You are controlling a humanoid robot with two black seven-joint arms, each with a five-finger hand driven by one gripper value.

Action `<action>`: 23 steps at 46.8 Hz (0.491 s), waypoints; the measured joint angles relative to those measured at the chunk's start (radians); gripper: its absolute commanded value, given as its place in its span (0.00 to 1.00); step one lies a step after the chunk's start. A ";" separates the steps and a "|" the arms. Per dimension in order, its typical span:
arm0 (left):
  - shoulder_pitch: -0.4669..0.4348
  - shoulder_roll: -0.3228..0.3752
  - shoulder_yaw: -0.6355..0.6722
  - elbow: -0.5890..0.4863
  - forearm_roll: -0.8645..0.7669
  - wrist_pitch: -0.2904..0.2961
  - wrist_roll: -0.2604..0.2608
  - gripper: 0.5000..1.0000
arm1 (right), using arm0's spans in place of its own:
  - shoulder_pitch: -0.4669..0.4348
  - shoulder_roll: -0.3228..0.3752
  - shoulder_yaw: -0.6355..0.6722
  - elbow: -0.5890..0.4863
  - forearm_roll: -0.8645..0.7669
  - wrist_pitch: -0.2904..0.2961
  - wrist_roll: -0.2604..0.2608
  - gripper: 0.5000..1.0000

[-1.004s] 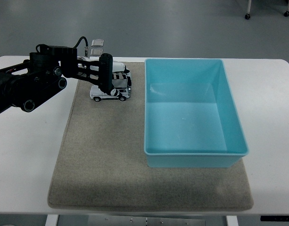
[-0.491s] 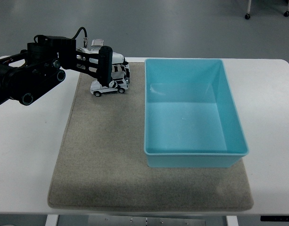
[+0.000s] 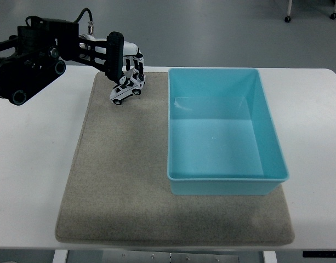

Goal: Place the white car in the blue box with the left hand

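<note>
A small white car [image 3: 126, 87] with black stripes hangs tilted, nose down to the left, above the far left part of the mat. My left hand [image 3: 119, 61] is shut on it, black thumb in front and white fingers curled over its roof. The black left arm [image 3: 30, 57] comes in from the upper left edge. The blue box [image 3: 222, 131] stands open on the right half of the mat, with nothing inside. The car is left of the box's far left corner, apart from it. The right arm does not show.
A beige mat [image 3: 118, 181] covers the middle of the white table [image 3: 30, 164]. The box's left wall [image 3: 170, 126] stands close to the right of the held car. Grey floor lies beyond the table's far edge.
The left hand has lifted the white car off the mat and drawn it up and slightly back; the car has tipped from level to nose-down.
</note>
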 measured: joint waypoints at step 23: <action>-0.077 0.006 -0.002 -0.009 -0.004 -0.043 -0.007 0.00 | 0.000 0.000 0.000 0.000 0.000 0.000 0.000 0.87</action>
